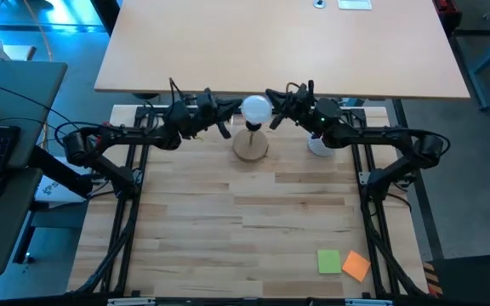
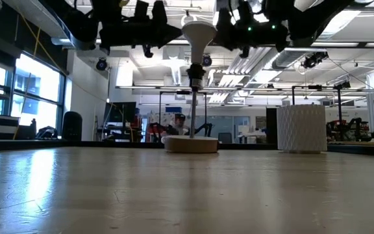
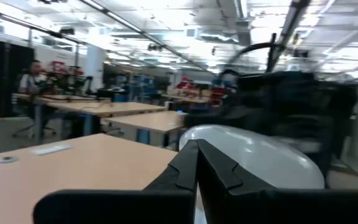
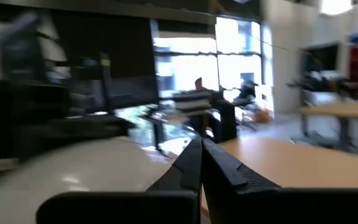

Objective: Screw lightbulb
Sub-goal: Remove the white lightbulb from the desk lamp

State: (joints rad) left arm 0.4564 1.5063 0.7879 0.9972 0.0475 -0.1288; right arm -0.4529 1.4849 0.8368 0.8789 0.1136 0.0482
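High view: lightbulb [image 1: 256, 108] sits on top of the round wooden stand [image 1: 250, 146] at the far middle of the table [image 1: 228, 229], globe up. Left gripper [image 1: 226, 126] is just beside the bulb on its left, fingers clenched, holding nothing. Right gripper [image 1: 276, 119] mirrors it on the bulb's right, also clenched and empty. Neither one wraps the globe; touching or a hair apart, can't tell from above. White cup [image 1: 318, 145] sits under the right arm, just right of the stand. Green sticky note [image 1: 328, 261] and orange sticky note [image 1: 356, 265] lie near the table's near right edge, well apart from everything else.

Low view: bulb [image 2: 198, 32] is upright on a thin post rising from the stand [image 2: 191, 144], base pointing down into the socket. Both arms hang dark across the top, flanking the globe. White ribbed cup [image 2: 301, 128] stands to the right of the stand.

Left wrist view: closed fingertips [image 3: 196, 163] meet at a point, white globe [image 3: 253, 157] right behind them (other arm is blurred beyond it).

Right wrist view: same picture, fingertips [image 4: 200, 160] pressed together, pale globe [image 4: 79, 171] close by.
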